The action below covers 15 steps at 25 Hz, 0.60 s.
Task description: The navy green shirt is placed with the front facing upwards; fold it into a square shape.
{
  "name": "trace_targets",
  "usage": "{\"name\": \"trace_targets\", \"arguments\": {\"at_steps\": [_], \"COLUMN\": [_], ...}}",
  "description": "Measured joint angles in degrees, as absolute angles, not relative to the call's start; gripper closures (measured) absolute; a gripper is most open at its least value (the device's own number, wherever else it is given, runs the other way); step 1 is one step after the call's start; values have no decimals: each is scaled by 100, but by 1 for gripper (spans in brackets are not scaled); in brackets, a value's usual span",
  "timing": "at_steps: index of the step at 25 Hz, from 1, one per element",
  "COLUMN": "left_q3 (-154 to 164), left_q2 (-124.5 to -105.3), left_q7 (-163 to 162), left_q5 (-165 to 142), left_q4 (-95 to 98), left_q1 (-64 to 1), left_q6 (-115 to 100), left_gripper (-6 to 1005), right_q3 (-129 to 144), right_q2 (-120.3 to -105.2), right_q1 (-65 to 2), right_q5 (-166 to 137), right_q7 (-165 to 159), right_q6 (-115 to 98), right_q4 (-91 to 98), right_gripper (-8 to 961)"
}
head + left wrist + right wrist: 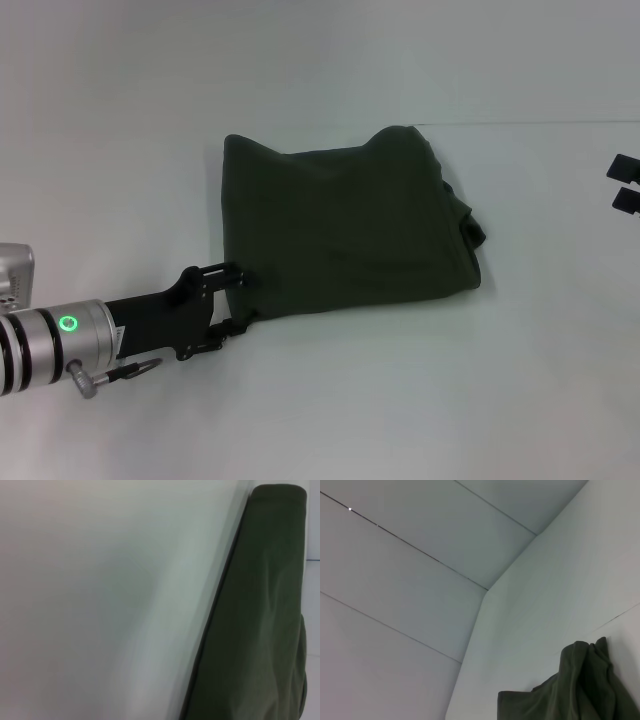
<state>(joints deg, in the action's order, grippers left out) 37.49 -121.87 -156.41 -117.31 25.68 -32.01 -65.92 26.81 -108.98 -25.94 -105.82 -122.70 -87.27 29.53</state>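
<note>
We see the left gripper (240, 298) at the near-left corner of the navy green shirt (345, 225), its fingers spread wide on either side of the fabric edge. We cannot confirm contact. The shirt lies folded into a roughly square bundle on the white table (400, 400), bunched along its right side. The right gripper (625, 185) sits at the far right edge, well apart; it is open.
</note>
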Motion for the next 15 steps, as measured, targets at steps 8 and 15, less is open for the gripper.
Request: {"name": "trace_targets", "arguments": {"at_steps": [8,15], "left_q3": [3749,3753], "left_q2": [-12182,-12181], "left_q7": [-15653,-15646], "left_q5": [-11731,-11741], "left_q4": [2586,2566], "left_q1": [-3163,-3161], "left_q6": [-6628,-6634], "left_gripper": [350,669], "right_q3": [2672,2671], "right_q2": [-10891,-10889], "right_q1": [-2573,-2564], "right_q5": [-10581,-10581], "right_q7": [-12282,-12294], "right_q6": [-8727,-8733], "right_q4": [2953,2953], "right_gripper": [99,99]}}
